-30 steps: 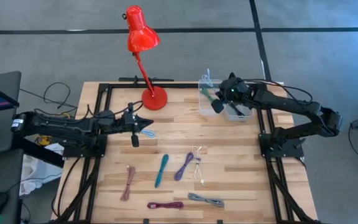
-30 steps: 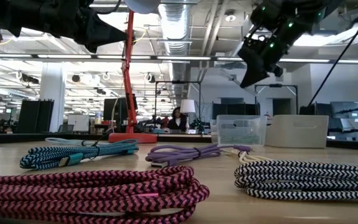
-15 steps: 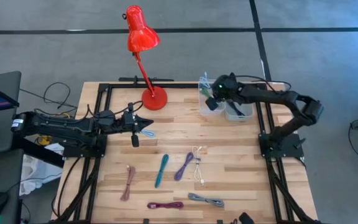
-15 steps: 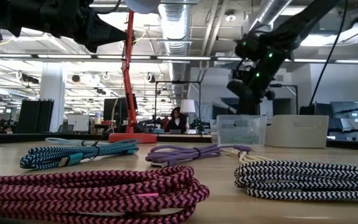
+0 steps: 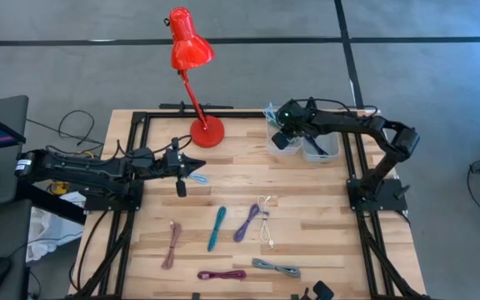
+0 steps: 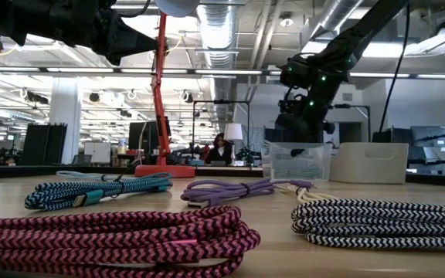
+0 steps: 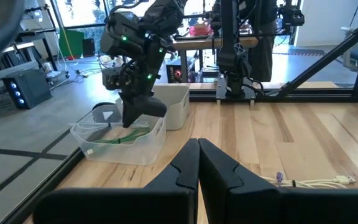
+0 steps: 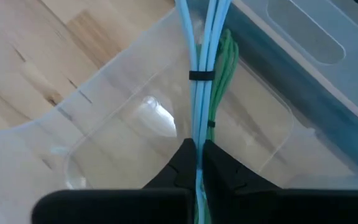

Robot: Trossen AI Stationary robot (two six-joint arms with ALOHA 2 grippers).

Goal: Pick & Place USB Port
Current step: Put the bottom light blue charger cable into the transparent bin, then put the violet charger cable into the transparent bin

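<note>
Over the clear bin (image 5: 280,142) at two o'clock on your table (image 5: 323,217), the right gripper (image 8: 196,163) pinches a light blue USB cable (image 8: 201,56) tight; a green cable (image 8: 224,59) lies in the bin beneath. At nine o'clock your left gripper (image 5: 198,170) hovers with fingers pressed together, empty. Count six cables near six o'clock: pink (image 5: 172,244), teal (image 5: 216,227), purple (image 5: 247,222), white (image 5: 264,220), magenta (image 5: 221,274), grey (image 5: 276,267). One red lamp (image 5: 192,52) stands at twelve. No writing is legible.
</note>
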